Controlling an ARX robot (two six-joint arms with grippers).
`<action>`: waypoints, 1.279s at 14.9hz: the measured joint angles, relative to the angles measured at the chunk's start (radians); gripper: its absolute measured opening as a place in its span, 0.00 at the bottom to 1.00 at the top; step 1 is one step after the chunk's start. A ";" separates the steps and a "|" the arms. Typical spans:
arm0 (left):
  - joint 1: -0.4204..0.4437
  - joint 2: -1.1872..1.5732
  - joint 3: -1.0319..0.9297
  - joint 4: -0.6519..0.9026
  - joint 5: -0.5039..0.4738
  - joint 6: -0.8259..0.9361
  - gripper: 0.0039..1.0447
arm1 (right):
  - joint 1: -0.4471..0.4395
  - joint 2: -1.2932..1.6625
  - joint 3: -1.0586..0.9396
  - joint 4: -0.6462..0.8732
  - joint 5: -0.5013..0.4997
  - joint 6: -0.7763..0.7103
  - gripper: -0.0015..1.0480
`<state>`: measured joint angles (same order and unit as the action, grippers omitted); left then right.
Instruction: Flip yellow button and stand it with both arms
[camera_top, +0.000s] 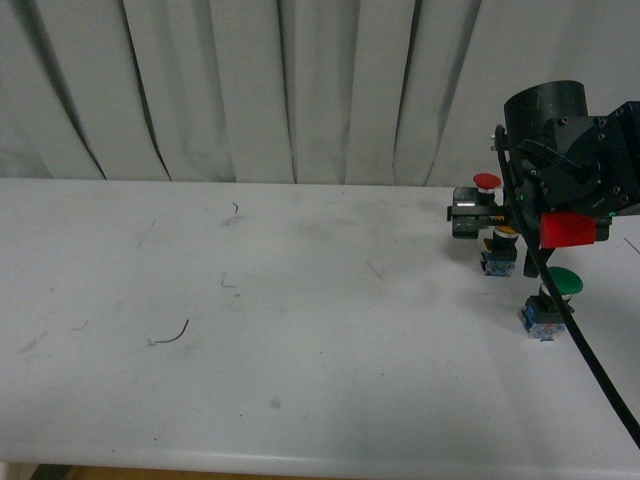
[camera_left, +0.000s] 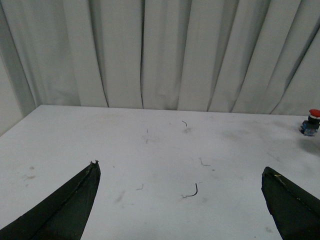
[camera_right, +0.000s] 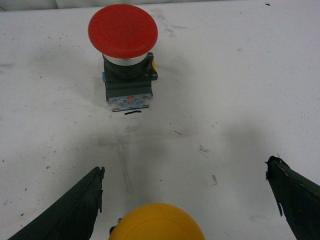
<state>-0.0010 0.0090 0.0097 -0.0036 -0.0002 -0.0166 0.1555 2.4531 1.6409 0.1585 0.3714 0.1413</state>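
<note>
Clearly, we see the yellow button standing upright on the white desk, its cap up and sitting between the spread fingers of the right claw, which is wide apart and grips nothing. Just beyond the yellow button stands the red button, also upright, and nearer the desk's front edge from it the green button. Our left claw hangs open over bare desk, well apart from the yellow button, near a thin dark wire scrap.
</note>
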 joint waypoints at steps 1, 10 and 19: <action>0.000 0.000 0.000 0.000 0.000 0.000 0.94 | -0.002 0.000 0.000 0.002 0.000 0.000 0.93; 0.000 0.000 0.000 0.000 0.000 0.000 0.94 | -0.029 -0.155 -0.154 0.157 -0.112 -0.027 0.94; 0.000 0.000 0.000 0.000 0.000 0.000 0.94 | -0.156 -1.807 -1.453 0.293 -0.370 -0.136 0.01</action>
<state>-0.0010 0.0090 0.0093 -0.0032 -0.0006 -0.0166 -0.0002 0.6460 0.1879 0.4515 0.0010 0.0051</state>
